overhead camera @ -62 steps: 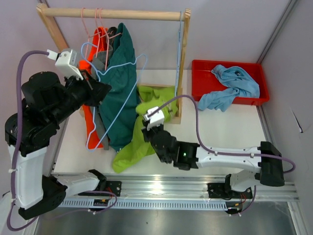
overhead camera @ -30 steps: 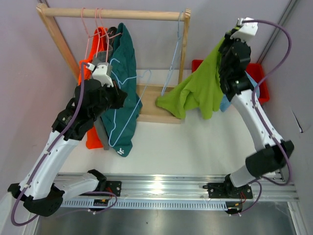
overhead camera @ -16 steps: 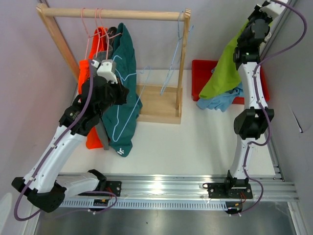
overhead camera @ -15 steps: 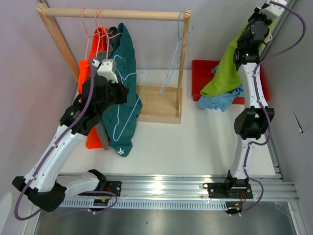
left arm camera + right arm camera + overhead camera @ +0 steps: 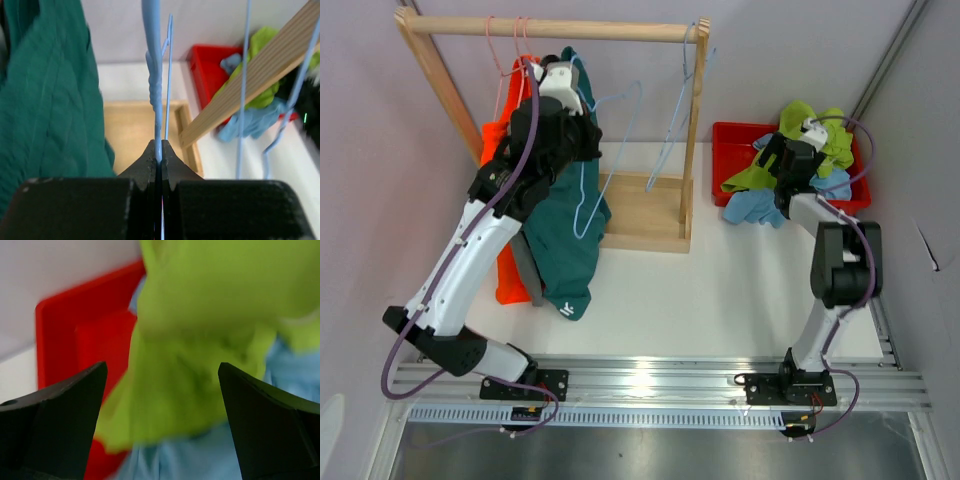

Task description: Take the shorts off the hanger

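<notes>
White table [image 5: 720,290]: wooden rack base [image 5: 640,212] around 12 o'clock, red tray [image 5: 733,148] at 2, light blue shorts [image 5: 748,207] flopping over tray edge onto tabletop.

The rack [image 5: 550,28] is pale, bare wood, smooth with a faint grain. The teal shorts [image 5: 50,100] are matt cloth with fine creases, and the lime green shorts [image 5: 200,340] are soft, matt fabric. The red tray [image 5: 90,340] is smooth, slightly glossy plastic. The blue hanger [image 5: 156,90] looks like plastic-coated wire, though blur leaves that unsure. The left end effector [image 5: 159,150] is matt black plastic. The counter [image 5: 720,290] is smooth and white, and its rail [image 5: 650,380] is shiny ribbed metal.
</notes>
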Action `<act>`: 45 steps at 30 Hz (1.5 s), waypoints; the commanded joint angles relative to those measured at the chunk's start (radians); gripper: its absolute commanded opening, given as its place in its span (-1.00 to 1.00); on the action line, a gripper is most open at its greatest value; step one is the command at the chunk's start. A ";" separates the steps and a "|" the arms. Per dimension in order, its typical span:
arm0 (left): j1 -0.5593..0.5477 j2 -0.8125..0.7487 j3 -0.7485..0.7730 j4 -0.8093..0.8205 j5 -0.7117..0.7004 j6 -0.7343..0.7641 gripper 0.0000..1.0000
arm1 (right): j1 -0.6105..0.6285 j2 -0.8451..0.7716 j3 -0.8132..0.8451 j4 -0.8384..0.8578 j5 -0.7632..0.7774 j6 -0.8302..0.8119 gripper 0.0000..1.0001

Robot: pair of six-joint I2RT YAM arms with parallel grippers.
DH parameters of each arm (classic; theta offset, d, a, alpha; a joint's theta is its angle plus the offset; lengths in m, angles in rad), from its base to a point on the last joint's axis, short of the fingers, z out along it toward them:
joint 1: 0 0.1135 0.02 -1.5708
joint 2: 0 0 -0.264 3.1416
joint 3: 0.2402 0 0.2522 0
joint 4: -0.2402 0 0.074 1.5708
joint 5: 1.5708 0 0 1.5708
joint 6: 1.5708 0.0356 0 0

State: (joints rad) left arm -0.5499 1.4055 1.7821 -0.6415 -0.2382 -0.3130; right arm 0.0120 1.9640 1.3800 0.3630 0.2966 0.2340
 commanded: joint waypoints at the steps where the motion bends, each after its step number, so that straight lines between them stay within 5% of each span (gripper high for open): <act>1: -0.005 0.059 0.175 -0.012 -0.010 0.035 -1.00 | 0.023 -0.311 -0.187 0.092 -0.105 0.165 0.99; 9: -0.012 0.358 0.621 -0.054 0.111 0.017 -1.00 | 0.129 -0.748 -0.611 0.056 -0.133 0.165 0.99; 16: -0.012 0.483 0.658 0.063 0.203 -0.060 -1.00 | 0.190 -1.003 -0.742 -0.044 -0.116 0.171 0.99; 23: -0.022 0.517 0.669 0.043 0.247 -0.087 -0.96 | 0.216 -1.093 -0.791 -0.101 -0.119 0.180 0.99; 25: -0.027 0.484 0.651 0.025 0.243 -0.069 -0.68 | 0.226 -1.100 -0.794 -0.113 -0.114 0.182 0.99; 29: -0.027 0.346 0.545 -0.013 0.169 -0.037 0.40 | 0.265 -1.114 -0.779 -0.144 -0.090 0.186 0.99; 30: -0.028 0.327 0.536 -0.029 0.157 -0.029 0.50 | 0.273 -1.116 -0.773 -0.151 -0.068 0.183 0.99; 36: -0.022 0.156 0.465 -0.129 -0.005 0.061 0.71 | 0.313 -1.148 -0.753 -0.211 -0.036 0.177 0.99; 45: 0.128 0.124 0.487 -0.190 -0.023 0.086 0.67 | 0.350 -1.234 -0.762 -0.315 -0.013 0.176 0.99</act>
State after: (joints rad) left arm -0.4583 1.5002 2.2650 -0.7837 -0.2386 -0.2600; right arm 0.3496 0.7616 0.5892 0.0944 0.2535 0.4107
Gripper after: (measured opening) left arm 0.835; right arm 0.993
